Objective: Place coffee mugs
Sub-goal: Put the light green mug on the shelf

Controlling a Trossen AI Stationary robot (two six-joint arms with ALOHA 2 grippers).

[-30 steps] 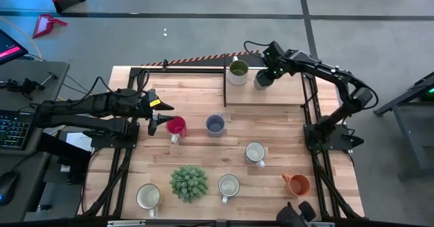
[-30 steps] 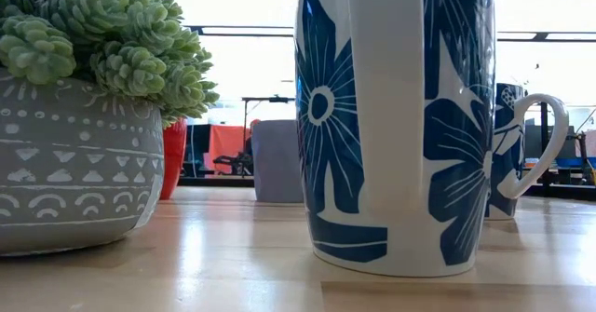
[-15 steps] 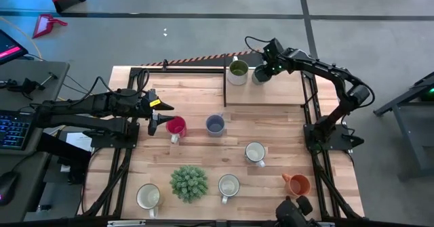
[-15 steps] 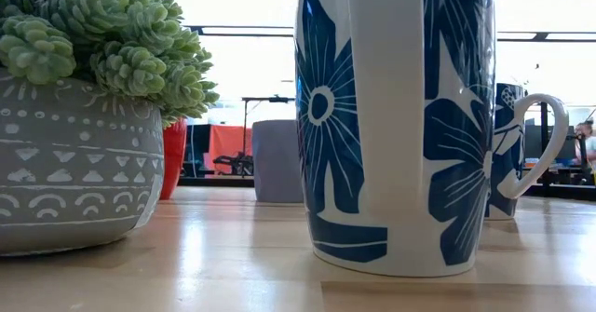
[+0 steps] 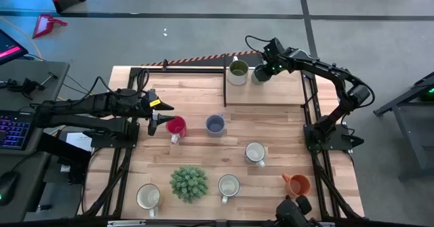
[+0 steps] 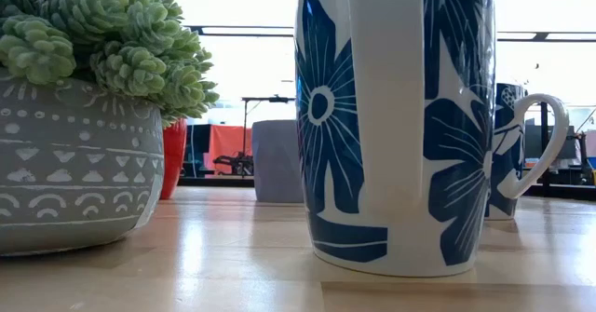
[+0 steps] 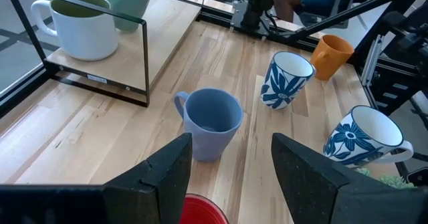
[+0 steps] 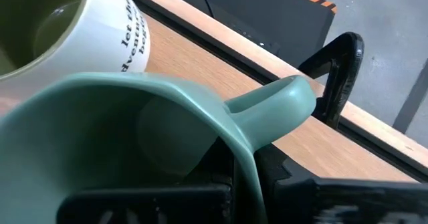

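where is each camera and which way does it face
High: overhead, straight down; both arms, table.
Low: table-top height, level; plant pot, blue-flowered mug; no arm.
Left wrist: past open left gripper to blue-grey mug.
Right wrist: right gripper shut on teal mug.
Shared: olive-lined white mug, also right wrist.

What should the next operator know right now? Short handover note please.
Right gripper: shut on the teal mug, at the raised platform at the table's far side, beside the olive-lined white mug already there.
Left gripper: open, empty, just short of the red mug.
Done: one mug on the platform, the teal one nearly placed.
Left on the table: red, blue-grey mug, orange mug, three white mugs.
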